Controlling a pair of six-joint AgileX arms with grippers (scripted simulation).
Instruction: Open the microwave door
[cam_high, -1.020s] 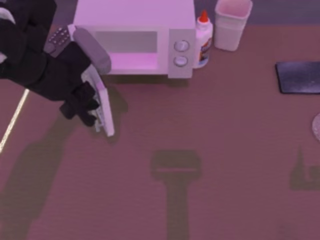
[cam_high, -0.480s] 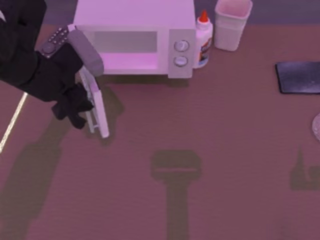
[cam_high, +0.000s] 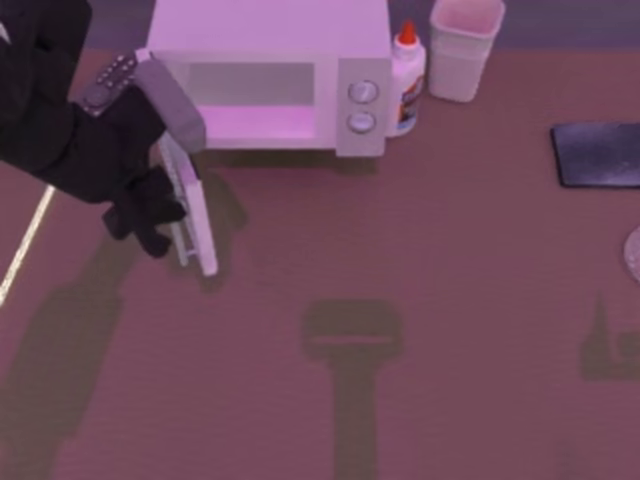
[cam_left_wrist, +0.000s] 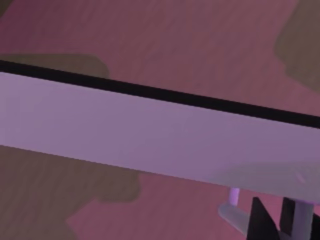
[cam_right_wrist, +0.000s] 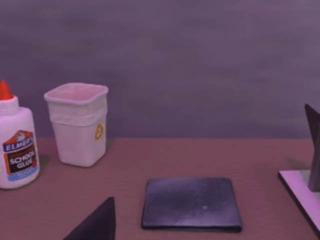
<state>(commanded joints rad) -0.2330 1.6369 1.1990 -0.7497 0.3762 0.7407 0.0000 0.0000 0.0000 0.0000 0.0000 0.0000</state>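
The white microwave (cam_high: 270, 30) stands at the table's back, its cavity exposed. The microwave door (cam_high: 197, 215) is swung out on its left hinge and points toward the table's front. My left gripper (cam_high: 165, 215) is at the door's left face, shut on its handle. In the left wrist view the door (cam_left_wrist: 150, 135) fills the frame edge-on, and the grey handle (cam_left_wrist: 234, 215) runs between the dark fingers of my left gripper (cam_left_wrist: 274, 222). My right gripper (cam_right_wrist: 207, 170) is outside the top view; its fingers stand wide open with nothing held.
A glue bottle (cam_high: 405, 75) and a white cup (cam_high: 463, 45) stand right of the microwave. A dark flat pad (cam_high: 597, 155) lies at the far right. A remote control (cam_high: 110, 80) lies left of the microwave, partly under my left arm.
The door has swung farther open, its free end moving left with my left gripper. Over the last half second almost nothing has moved.
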